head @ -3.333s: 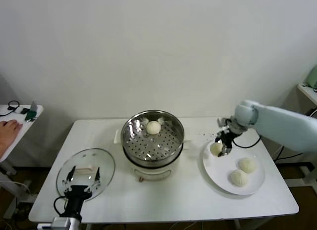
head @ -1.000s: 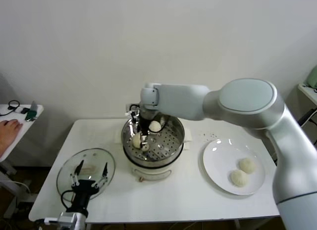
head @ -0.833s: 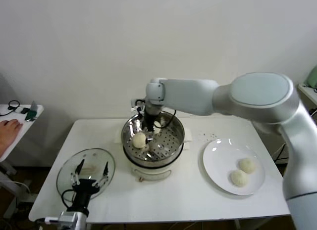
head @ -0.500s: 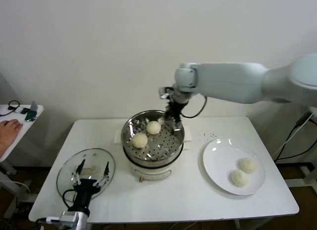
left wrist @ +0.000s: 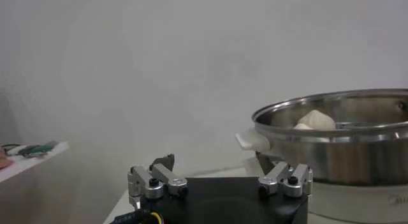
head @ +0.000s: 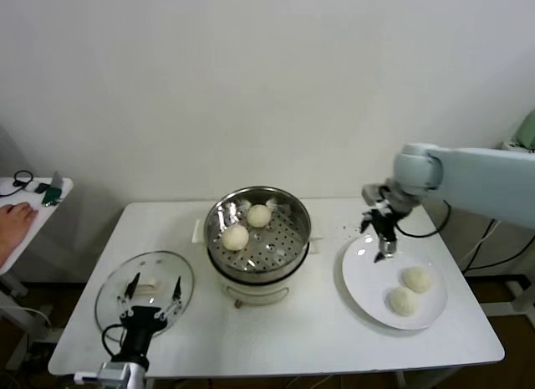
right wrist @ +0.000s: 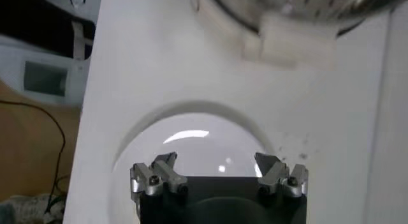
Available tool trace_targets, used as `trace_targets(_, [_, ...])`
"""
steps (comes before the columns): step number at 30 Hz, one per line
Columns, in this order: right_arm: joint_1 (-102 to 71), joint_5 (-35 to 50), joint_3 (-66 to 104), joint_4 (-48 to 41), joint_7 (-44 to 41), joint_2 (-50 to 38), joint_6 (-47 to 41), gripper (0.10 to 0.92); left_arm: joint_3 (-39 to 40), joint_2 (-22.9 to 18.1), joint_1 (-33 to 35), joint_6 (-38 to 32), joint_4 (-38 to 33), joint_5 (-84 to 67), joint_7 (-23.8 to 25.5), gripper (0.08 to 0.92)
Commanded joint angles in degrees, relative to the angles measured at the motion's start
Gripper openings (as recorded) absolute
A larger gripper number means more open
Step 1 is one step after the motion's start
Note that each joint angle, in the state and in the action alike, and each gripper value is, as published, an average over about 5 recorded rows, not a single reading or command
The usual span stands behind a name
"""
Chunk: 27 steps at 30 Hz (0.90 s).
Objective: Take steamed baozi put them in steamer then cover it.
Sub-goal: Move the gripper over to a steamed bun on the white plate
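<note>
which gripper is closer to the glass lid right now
Left. The left gripper hangs open right over the glass lid at the table's near left; the right gripper is open across the table, above the plate.

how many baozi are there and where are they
4. Two lie in the steamer: one near its far side, one toward its left side. Two lie on the white plate: one, one nearer the front edge. None looks hidden.

A plain white wall [head: 251, 88] is seen behind a white rectangular table [head: 276, 339] — a small white side table [head: 25, 207] stands at the left.
</note>
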Motion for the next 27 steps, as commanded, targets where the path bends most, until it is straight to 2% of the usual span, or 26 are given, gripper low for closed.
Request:
trace_targets(1, [-10.82,-12.42,4.64,1.29,-0.4,-10.49,1.33,0.823,-0.01,-0.23,0.53,0.15,-0.25,0.27,-0.05,0.823])
trace_targets(17, [-22.85,-17.66,14.04,-5.85,-0.74,-5.75,2.59,0.823,-0.41,-0.83,0.88,0.15,1.31,0.62,-0.23,0.823])
trace_targets(27, [-24.42,-18.02,14.53,-6.57,-1.27,-4.76,2.69,0.823,-1.07,-0.93,0.84,0.35,1.37,0.62,-0.25,0.823])
